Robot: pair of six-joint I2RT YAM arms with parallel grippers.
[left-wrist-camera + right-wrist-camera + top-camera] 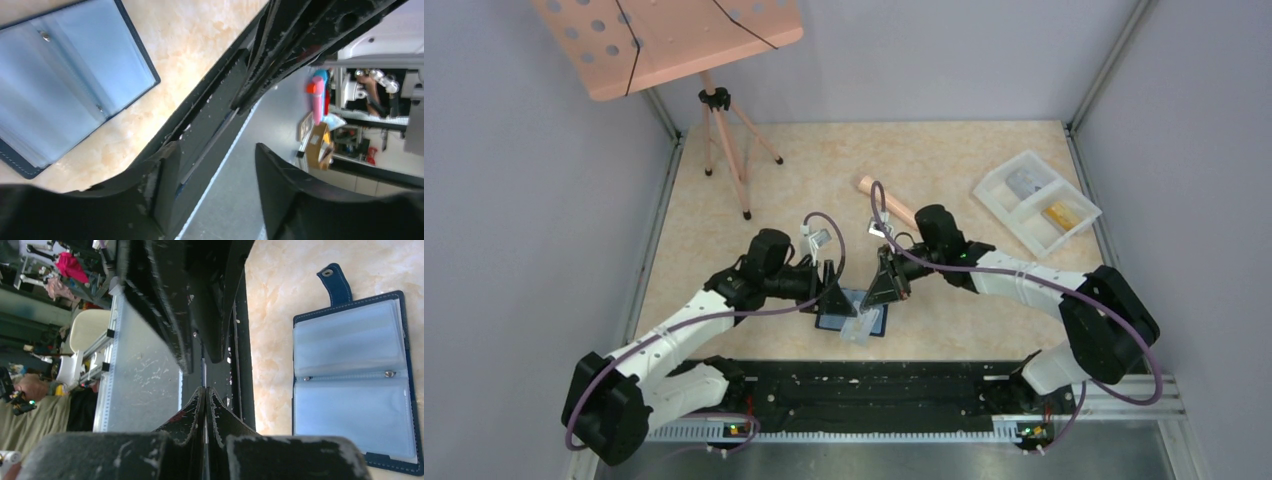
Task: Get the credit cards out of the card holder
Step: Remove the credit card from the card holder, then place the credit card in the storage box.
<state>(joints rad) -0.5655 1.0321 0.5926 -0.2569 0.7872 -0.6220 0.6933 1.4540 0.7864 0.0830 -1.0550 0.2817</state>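
The dark navy card holder (852, 303) lies open on the table between my two grippers. Its pale blue pockets show in the left wrist view (60, 80) and the right wrist view (350, 390), its closing tab (334, 284) unfastened. My right gripper (887, 292) is shut on a thin pale grey credit card (861, 328), held just off the holder's near edge and seen edge-on in the right wrist view (204, 372). My left gripper (829, 296) is open and empty beside the holder; between its fingers (160, 170) the black rail and a grey surface beyond it show.
A white two-compartment tray (1079, 200) stands at the back right with a tan-gold card (1061, 214) and a grey card (1024, 182) in it. A wooden stick (894, 207) lies behind the right arm. A tripod stand (724, 130) stands back left. A black rail (874, 390) runs along the near edge.
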